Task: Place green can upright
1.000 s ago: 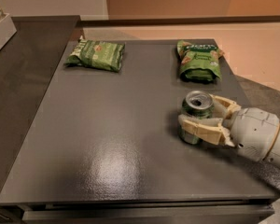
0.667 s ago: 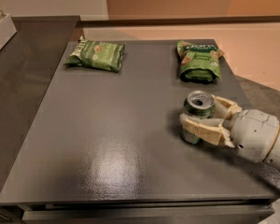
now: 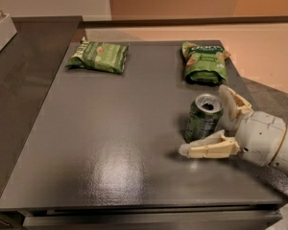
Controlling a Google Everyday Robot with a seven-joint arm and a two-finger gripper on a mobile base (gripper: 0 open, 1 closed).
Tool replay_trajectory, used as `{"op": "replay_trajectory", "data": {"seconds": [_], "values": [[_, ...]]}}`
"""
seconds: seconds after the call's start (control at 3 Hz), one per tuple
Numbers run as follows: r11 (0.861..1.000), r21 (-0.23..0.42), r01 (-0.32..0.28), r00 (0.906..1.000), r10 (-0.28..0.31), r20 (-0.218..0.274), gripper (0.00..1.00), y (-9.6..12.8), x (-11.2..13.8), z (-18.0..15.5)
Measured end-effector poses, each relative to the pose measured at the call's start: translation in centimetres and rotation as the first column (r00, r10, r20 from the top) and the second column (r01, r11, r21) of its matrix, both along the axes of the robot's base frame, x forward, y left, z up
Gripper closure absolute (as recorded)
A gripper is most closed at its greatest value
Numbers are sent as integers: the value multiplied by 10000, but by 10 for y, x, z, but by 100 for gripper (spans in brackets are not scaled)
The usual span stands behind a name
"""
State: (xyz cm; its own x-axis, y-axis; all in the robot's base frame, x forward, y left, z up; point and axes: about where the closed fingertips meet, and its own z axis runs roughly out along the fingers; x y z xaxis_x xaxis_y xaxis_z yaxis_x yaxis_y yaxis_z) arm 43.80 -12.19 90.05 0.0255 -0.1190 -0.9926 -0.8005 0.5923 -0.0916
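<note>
Worktop (image 3: 110,128): dark grey, square and glossy, with a pale glare patch near the front edge; it fills most of the view.
Tool (image 3: 204,121): cream two-finger tool on a white wrist that reaches in from the right edge, low over the right front part of the worktop. Its fingers are spread wide and released. One is held level above the worktop in front of the can, the other angles up behind the can's right side.
Left bag (image 3: 98,56): flat green crinkly snack bag lying at the back left of the worktop, well apart from the tool.
Right bag (image 3: 204,62): a second green snack bag at the back right, behind the can and not touching it.
Can (image 3: 203,123): small dark green drink can standing upright on the worktop between the tool's two fingers, silver top facing up. The rear finger seems to sit just beside its rim, though contact is hard to judge.
</note>
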Motion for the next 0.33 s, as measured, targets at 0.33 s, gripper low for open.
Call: {"op": "replay_trajectory", "data": {"seconds": [0.33], "values": [[10000, -1, -1, 10000, 1, 1, 0, 0, 0, 0]]}}
